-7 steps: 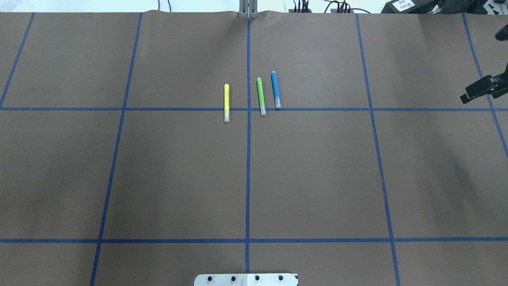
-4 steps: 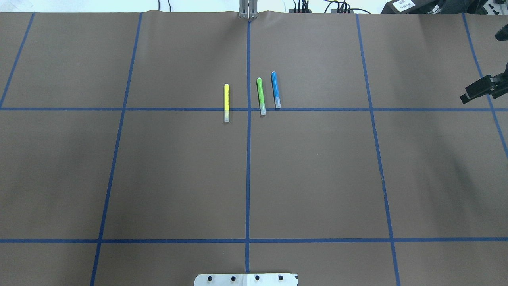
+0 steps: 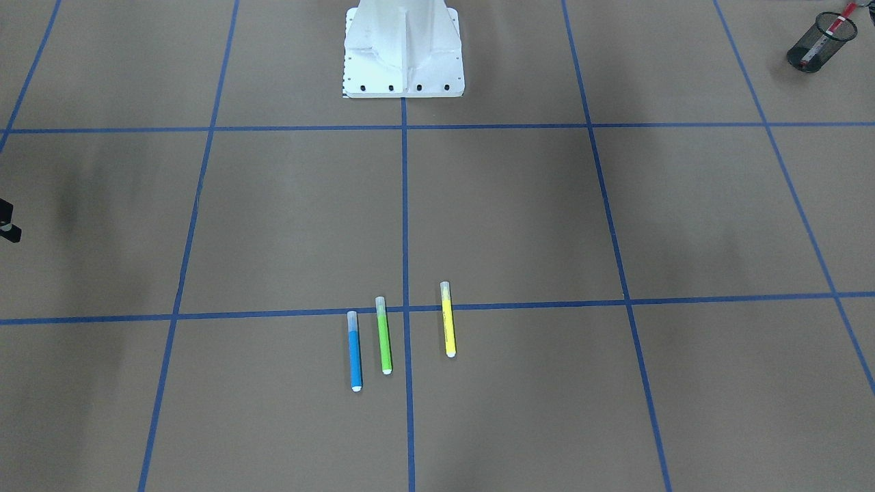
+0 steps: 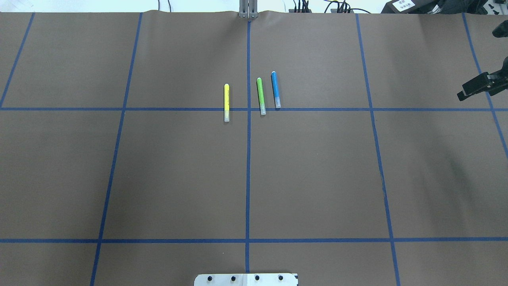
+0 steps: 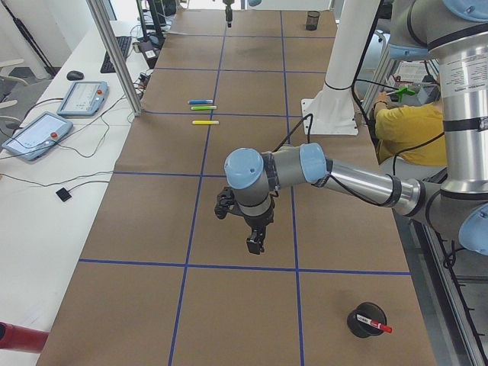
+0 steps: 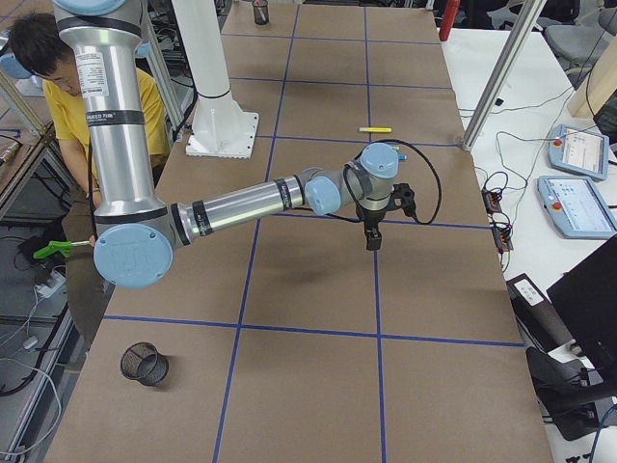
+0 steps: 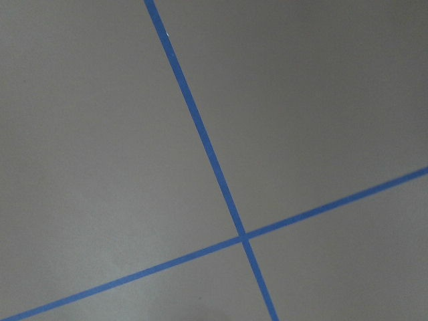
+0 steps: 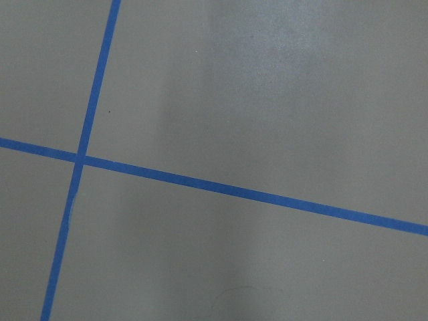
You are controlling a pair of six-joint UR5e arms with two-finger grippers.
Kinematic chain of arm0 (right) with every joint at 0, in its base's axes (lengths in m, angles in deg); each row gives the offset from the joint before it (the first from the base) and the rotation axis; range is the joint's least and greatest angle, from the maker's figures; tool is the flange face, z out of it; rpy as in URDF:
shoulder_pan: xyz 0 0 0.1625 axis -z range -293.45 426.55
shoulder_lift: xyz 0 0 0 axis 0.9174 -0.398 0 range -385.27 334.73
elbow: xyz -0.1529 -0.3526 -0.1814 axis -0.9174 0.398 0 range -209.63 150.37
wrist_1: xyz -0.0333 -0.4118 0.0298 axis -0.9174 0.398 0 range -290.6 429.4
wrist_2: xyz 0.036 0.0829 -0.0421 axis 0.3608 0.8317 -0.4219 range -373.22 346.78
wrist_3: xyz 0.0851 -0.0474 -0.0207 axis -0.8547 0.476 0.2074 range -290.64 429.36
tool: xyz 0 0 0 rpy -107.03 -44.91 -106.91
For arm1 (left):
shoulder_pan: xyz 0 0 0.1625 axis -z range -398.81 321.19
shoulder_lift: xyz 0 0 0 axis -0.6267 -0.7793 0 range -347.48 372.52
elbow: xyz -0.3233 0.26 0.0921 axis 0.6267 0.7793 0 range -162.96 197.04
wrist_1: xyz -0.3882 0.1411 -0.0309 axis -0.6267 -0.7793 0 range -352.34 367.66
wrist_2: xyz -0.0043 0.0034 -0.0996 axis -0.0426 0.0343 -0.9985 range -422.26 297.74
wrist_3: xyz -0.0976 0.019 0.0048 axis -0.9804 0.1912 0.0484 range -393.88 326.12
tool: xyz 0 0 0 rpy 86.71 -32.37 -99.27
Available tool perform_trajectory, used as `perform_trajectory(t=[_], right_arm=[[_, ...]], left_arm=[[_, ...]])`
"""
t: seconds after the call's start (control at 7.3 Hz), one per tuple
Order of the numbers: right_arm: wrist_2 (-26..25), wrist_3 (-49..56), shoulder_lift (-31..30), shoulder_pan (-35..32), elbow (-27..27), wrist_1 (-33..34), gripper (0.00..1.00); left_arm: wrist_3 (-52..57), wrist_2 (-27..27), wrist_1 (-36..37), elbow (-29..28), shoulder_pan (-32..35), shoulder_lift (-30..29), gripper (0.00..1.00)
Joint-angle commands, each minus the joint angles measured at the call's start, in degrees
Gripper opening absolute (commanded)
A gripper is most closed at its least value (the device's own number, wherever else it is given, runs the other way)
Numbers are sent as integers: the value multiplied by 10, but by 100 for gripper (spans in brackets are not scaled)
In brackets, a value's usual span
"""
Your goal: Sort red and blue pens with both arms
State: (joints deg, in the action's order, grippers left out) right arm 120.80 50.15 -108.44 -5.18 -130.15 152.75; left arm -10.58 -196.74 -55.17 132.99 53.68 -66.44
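The blue pen [image 4: 275, 89] lies flat near the table's middle, just right of the centre line; it also shows in the front view [image 3: 354, 350]. The red pen [image 3: 830, 29] stands in a black mesh cup [image 3: 819, 42] at the table's end on my left side, and shows there in the exterior left view [image 5: 379, 327]. My left gripper [image 5: 254, 245] hangs low over bare table, far from the pens; I cannot tell if it is open. My right gripper [image 4: 461, 95] is cut by the view's right edge, state unclear. Both wrist views show only brown table and blue tape.
A lime-green marker [image 4: 260, 96] and a yellow marker [image 4: 226, 102] lie parallel, left of the blue pen. A second black mesh cup [image 6: 145, 364] stands at my right end. The white pedestal [image 3: 403, 48] stands mid-table at my side. A person in yellow [image 6: 145, 101] sits behind.
My right gripper has shifted slightly toward the far side of the table in the overhead view. The markers and the blue pen have not moved.
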Motion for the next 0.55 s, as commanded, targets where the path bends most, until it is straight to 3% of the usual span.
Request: perform_trajectory(t=[0.0,0.27,0.41], right_arm=[[1,-67,32,24,-4,-1,99],[-2,-144,74,66,-4,-1,99],[-4,-175,89,82,-4,-1,99]], left_arm=[[-165,-12,-149,-37,6,-9,100],[-248,-11,-323,-147,4,-40,100],[-251,-11,-343,-190,4,-67,100]])
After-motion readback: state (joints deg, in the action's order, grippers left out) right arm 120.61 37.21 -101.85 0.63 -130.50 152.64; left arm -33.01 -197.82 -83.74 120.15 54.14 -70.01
